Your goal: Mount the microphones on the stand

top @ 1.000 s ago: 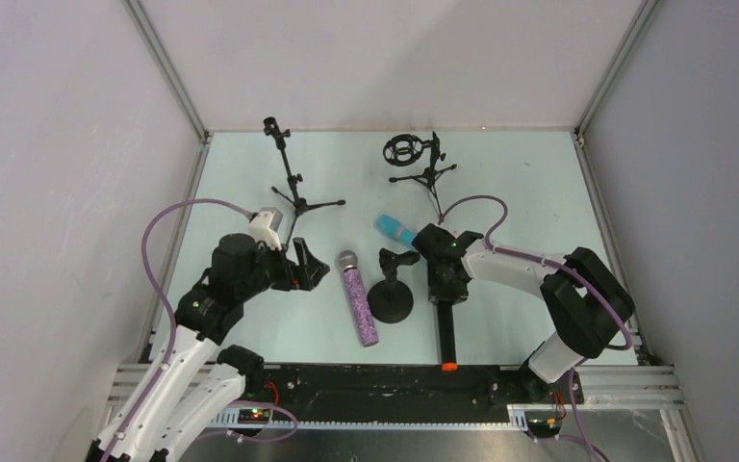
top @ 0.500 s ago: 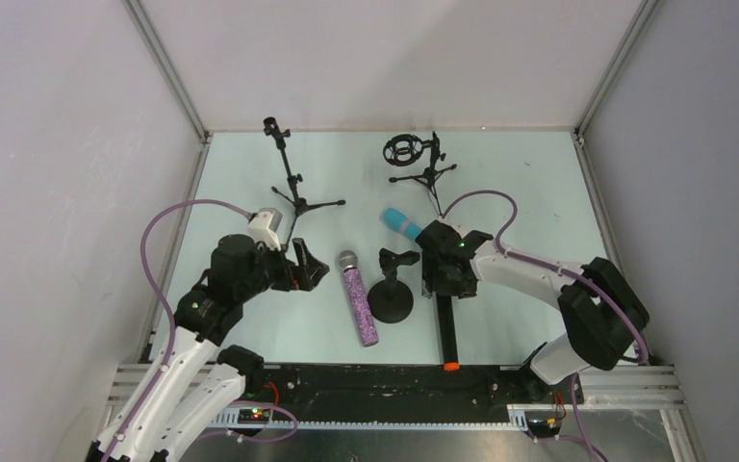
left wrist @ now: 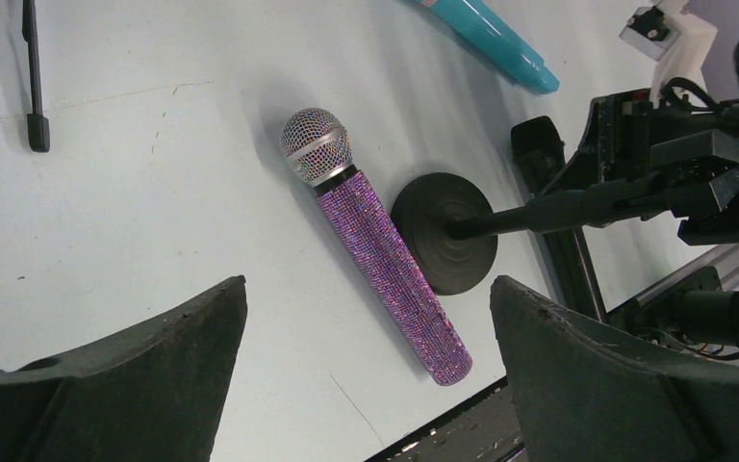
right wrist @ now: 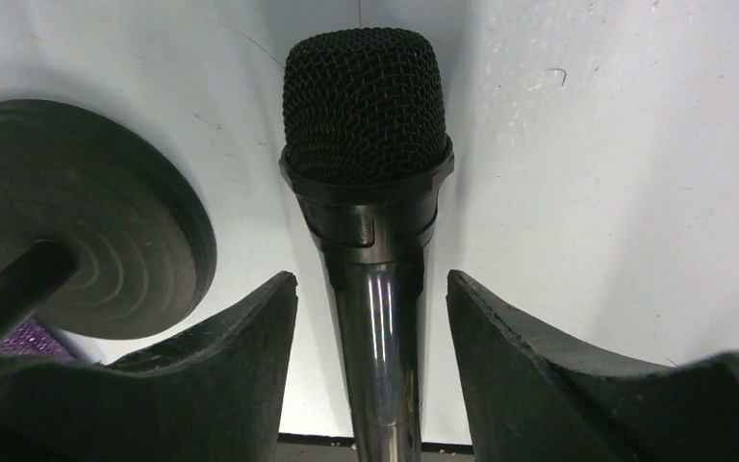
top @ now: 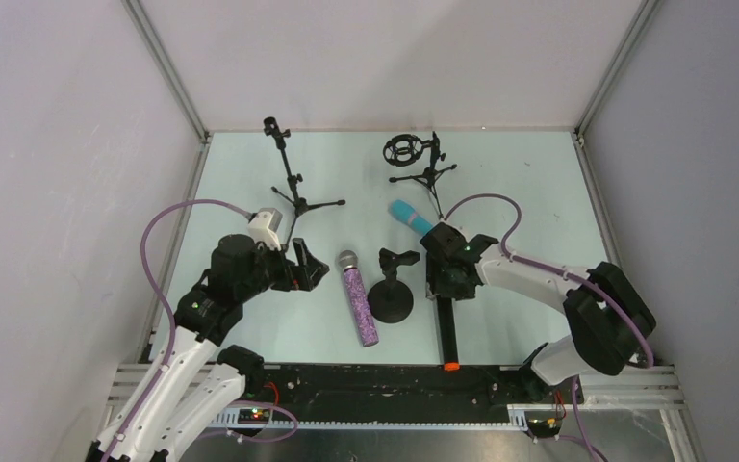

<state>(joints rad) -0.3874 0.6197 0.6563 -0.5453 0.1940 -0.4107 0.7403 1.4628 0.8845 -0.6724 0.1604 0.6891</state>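
Observation:
The long black microphone lies on the table, and its orange end ring points at the near edge. My right gripper straddles its shaft, open, with a gap on each side. The purple glitter microphone lies flat left of the round-base stand. The turquoise microphone rests just beyond my right wrist. My left gripper hovers wide open and empty, left of the purple microphone. In the top view the right gripper sits over the black microphone.
A tripod stand and a second tripod stand with a ring shock mount stand at the back. The round stand's base is close to my right gripper's left finger. A black rail runs along the near edge.
My right gripper's jaws have parted around the black microphone's shaft. The turquoise microphone has shifted back and to the right. The left arm has not moved.

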